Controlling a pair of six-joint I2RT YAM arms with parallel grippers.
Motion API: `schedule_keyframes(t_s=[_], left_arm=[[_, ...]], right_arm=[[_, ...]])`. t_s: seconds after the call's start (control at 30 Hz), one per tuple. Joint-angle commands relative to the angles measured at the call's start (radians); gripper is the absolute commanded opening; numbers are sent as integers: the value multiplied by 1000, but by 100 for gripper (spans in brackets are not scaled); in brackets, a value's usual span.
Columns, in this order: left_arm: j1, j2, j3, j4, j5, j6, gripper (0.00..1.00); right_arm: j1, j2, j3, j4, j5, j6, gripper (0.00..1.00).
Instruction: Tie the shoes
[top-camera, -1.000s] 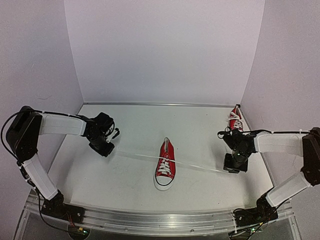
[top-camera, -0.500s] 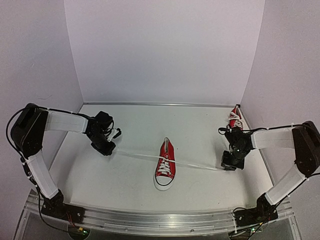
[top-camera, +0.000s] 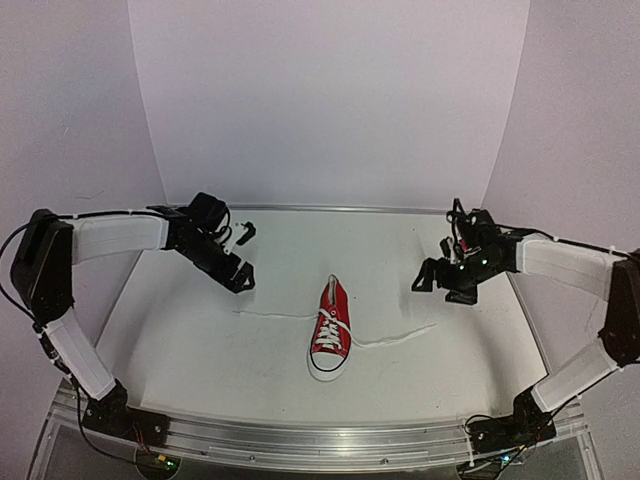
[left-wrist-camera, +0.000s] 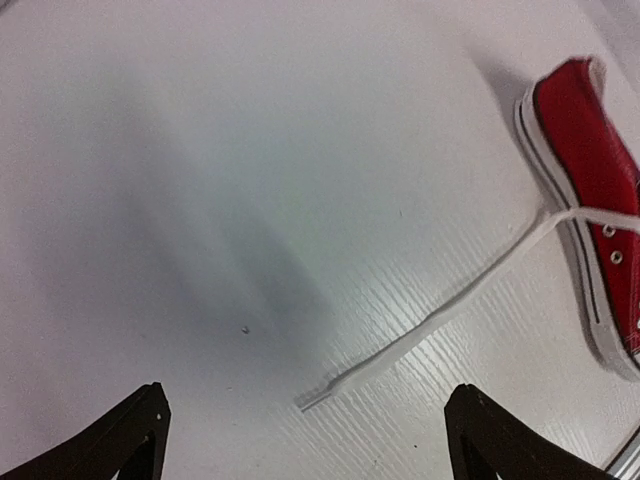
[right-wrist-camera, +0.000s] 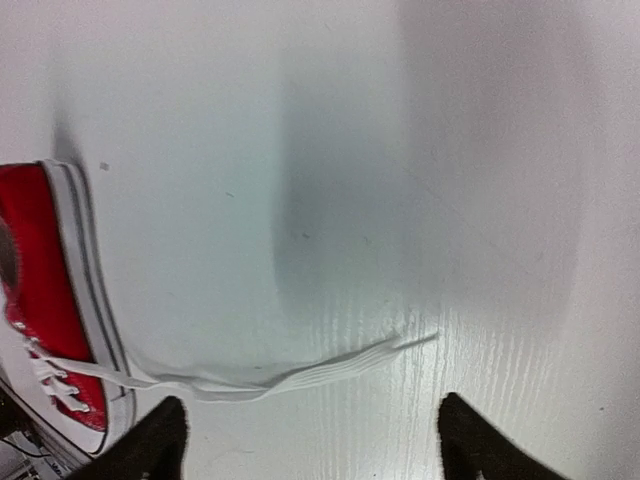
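One red shoe (top-camera: 330, 330) with a white toe cap lies in the middle of the table, toe toward me. Its two white lace ends lie slack on the table, the left lace end (top-camera: 270, 314) out to the left and the right lace end (top-camera: 400, 334) out to the right. My left gripper (top-camera: 243, 280) hovers open above the left lace tip (left-wrist-camera: 310, 398), holding nothing, with the shoe (left-wrist-camera: 600, 190) to its right. My right gripper (top-camera: 426, 283) hovers open above the right lace tip (right-wrist-camera: 400, 345), with the shoe (right-wrist-camera: 45, 290) to its left. A second red shoe (top-camera: 463, 244) at the back right is mostly hidden behind the right arm.
White walls close the table at the back and on both sides. A metal rail (top-camera: 320, 440) carrying the arm bases runs along the near edge.
Both grippers opened and let go of the lace ends, then rose and moved toward the back. The laces, taut before, now lie slack on the table.
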Motion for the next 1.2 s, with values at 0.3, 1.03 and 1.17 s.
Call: schedule_keyframes(t_s=[0.3, 1.03, 1.17], left_arm=[[-8, -208, 69, 117, 174, 172, 100], [-216, 381, 253, 128, 275, 530, 57], [-228, 423, 271, 128, 283, 560, 47]], right_arm=[[1, -318, 153, 23, 83, -85, 98], [1, -316, 58, -8, -151, 4, 98], [1, -324, 44, -9, -162, 17, 98]])
